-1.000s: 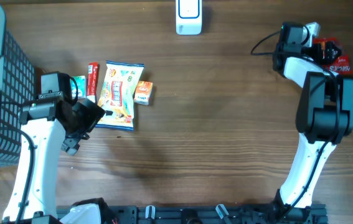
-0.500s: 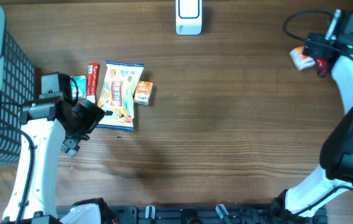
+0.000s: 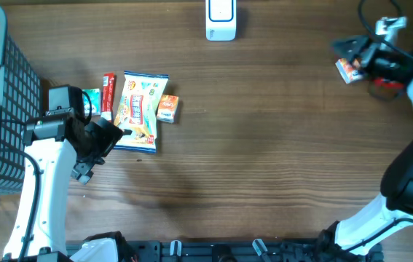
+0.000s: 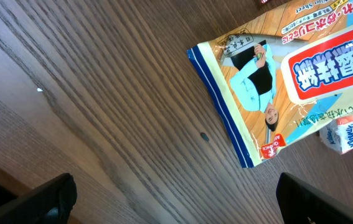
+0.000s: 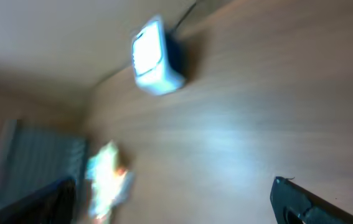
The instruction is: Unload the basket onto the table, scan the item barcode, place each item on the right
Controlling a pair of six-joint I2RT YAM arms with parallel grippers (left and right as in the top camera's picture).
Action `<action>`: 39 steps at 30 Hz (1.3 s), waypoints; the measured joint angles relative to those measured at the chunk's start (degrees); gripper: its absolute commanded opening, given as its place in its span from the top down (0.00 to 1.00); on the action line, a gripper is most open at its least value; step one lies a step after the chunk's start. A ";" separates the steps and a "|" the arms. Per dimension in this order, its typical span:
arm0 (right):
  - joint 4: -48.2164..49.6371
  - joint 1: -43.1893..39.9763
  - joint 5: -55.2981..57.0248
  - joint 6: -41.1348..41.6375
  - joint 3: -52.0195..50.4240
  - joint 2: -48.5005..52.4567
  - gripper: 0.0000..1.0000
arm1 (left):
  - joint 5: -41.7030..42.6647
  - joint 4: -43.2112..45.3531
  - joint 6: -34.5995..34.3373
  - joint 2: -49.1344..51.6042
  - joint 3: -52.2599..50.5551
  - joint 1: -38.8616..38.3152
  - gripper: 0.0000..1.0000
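Right fingers (image 5: 316,202) swung round, parted like left fingers (image 4: 329,199); blurry wrist view perhaps catches scanner (image 5: 155,57).

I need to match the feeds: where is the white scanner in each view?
Overhead: the white scanner stands at the top edge, near the middle.
Left wrist: not in it.
Right wrist: upper left of centre, blurred.
Shared landmark: the snack bag, left of centre overhead and at upper right in the left wrist view. The pale blur at lower left of the right wrist view is probably the same bag.
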 measured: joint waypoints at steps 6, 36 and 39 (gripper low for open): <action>-10.58 14.10 4.83 -1.29 -0.02 0.00 0.00 | 0.02 2.21 0.02 0.00 0.00 -0.04 0.04; -10.67 30.99 28.68 9.57 -0.02 0.00 0.00 | -10.12 16.26 8.85 11.02 -2.82 -29.57 0.00; -11.04 30.99 29.77 9.55 -0.02 0.00 0.01 | -13.88 18.14 8.81 13.07 -2.84 -31.01 0.00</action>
